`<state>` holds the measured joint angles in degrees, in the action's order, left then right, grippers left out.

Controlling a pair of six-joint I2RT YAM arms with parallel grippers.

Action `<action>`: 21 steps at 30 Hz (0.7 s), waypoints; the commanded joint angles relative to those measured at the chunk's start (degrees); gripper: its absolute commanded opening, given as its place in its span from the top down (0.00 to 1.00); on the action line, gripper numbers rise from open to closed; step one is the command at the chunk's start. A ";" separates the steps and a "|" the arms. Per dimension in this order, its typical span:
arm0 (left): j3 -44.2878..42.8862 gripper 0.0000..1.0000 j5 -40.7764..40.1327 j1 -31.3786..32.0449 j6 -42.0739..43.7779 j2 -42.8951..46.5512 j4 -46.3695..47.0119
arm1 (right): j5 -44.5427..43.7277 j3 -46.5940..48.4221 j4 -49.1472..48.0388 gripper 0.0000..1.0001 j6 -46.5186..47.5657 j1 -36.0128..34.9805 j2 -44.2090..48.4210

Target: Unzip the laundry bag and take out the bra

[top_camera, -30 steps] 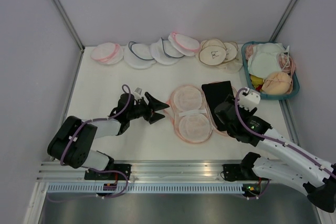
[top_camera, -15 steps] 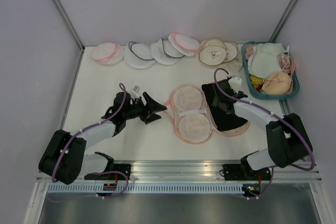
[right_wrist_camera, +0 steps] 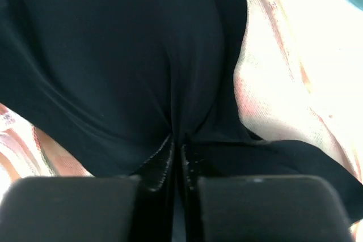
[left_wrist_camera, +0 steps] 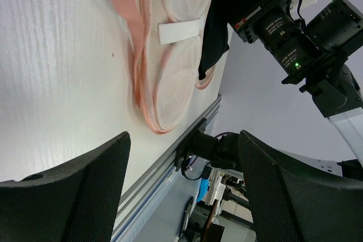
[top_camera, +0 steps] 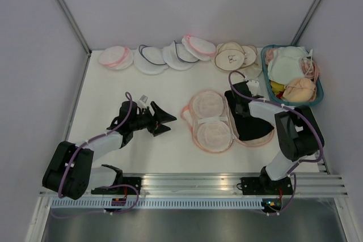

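Right gripper [right_wrist_camera: 177,145] is pinched tight on a fold of the bra [right_wrist_camera: 125,55], whose smooth black fabric gathers into creases at the closed fingertips. The bra lies on the right half of the laundry bag [top_camera: 210,120], which is spread open on the white counter [top_camera: 113,89], showing two round lobes of pale pink mesh edged in pink trim. The left gripper [top_camera: 164,120] is spread wide to the bag's left, holding nothing. A teal basket [top_camera: 265,67] at the far right holds peach and white bras.

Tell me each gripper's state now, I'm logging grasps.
Left gripper: open, empty.
Right gripper: shut on the bra.
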<state>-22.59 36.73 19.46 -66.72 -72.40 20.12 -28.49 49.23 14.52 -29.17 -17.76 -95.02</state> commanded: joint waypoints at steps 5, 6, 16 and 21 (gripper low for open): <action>0.71 0.19 2.56 -1.36 2.03 2.35 0.36 | 2.03 -0.45 -1.25 0.96 0.60 0.71 4.12; 0.62 0.19 2.56 -1.27 2.03 2.35 0.36 | 2.21 -0.37 -0.90 0.97 0.60 0.71 5.36; -0.61 0.19 3.08 -1.27 2.65 2.62 -0.87 | -2.53 7.18 5.51 1.00 0.43 1.32 25.67; -1.32 0.19 3.96 -1.27 2.56 2.35 -1.48 | -6.22 18.76 9.55 0.99 1.13 5.71 23.22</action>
<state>-22.02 38.65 18.41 -66.32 -70.63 19.29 -30.13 61.06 21.26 -28.73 -14.72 -70.52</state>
